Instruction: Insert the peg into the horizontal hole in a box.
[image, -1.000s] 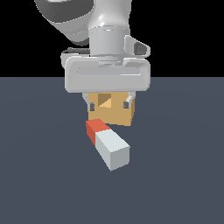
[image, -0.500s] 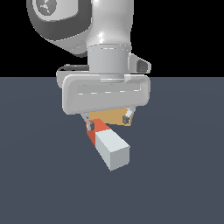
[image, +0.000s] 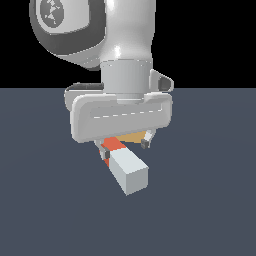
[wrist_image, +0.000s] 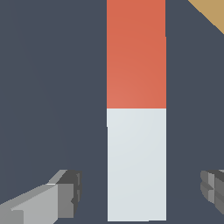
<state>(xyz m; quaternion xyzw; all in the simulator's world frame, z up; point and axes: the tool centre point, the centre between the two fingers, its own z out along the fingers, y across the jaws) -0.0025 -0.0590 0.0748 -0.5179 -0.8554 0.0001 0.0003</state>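
The peg (image: 126, 167) lies flat on the dark floor, its pale grey-white part toward the camera and its orange-red end (image: 113, 145) toward the box. In the wrist view the peg (wrist_image: 136, 131) runs straight between my two fingers. My gripper (image: 126, 149) is open, low over the peg, with one fingertip (wrist_image: 65, 192) on each side of the white part and a gap to it on both sides. The tan box (image: 131, 137) stands behind the peg, mostly hidden by my hand; a corner shows in the wrist view (wrist_image: 210, 12). The hole is hidden.
The dark grey-blue floor (image: 210, 200) spreads around the peg and box. The arm's white body fills the upper middle of the exterior view.
My gripper has come down and toward the peg, now straddling it with open fingers. It covers more of the box. The peg has not moved.
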